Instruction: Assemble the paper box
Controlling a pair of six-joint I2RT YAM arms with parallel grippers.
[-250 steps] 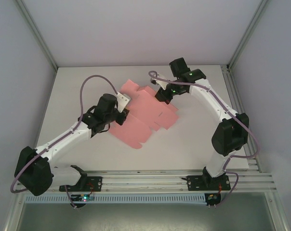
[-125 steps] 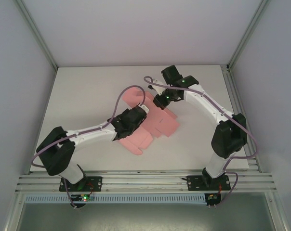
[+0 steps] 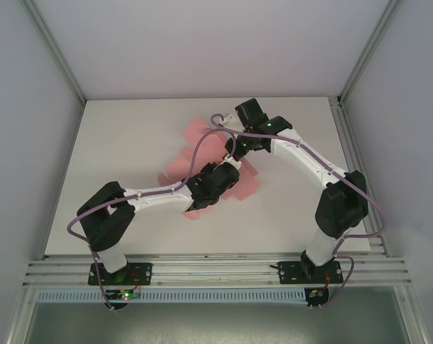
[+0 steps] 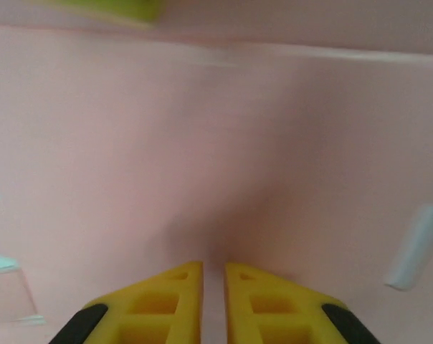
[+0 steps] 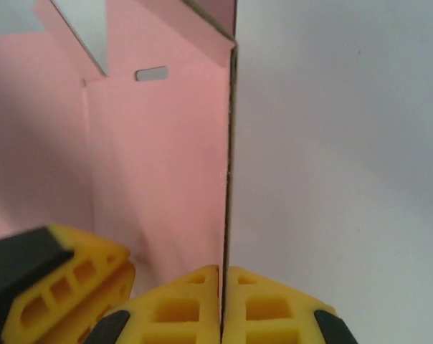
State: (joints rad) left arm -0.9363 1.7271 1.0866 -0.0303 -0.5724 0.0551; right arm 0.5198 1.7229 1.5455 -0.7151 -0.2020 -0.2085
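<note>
The paper box (image 3: 195, 133) is a pale-pink die-cut sheet at mid-table, partly folded up, with flaps spread to the left. My right gripper (image 3: 238, 148) is shut on one upright panel, which runs edge-on between its fingertips in the right wrist view, where the gripper (image 5: 221, 271) pinches the card (image 5: 159, 165). My left gripper (image 3: 229, 172) reaches in from the left, just in front of the right one. Its yellow fingers (image 5: 62, 283) press against the pink panel. In the left wrist view the left gripper (image 4: 213, 269) is all but shut, holding nothing, tips close against the card (image 4: 202, 143).
The white table (image 3: 130, 129) has grey walls at the back and sides. An aluminium rail (image 3: 216, 269) runs along the near edge by the arm bases. A purple cable (image 3: 202, 143) loops over the sheet. A small slot (image 5: 152, 73) is cut in the panel.
The left arm has swung right across the sheet to meet the right gripper at the middle. The sheet has been pushed up and folded. The right gripper has hardly moved, still gripping.
</note>
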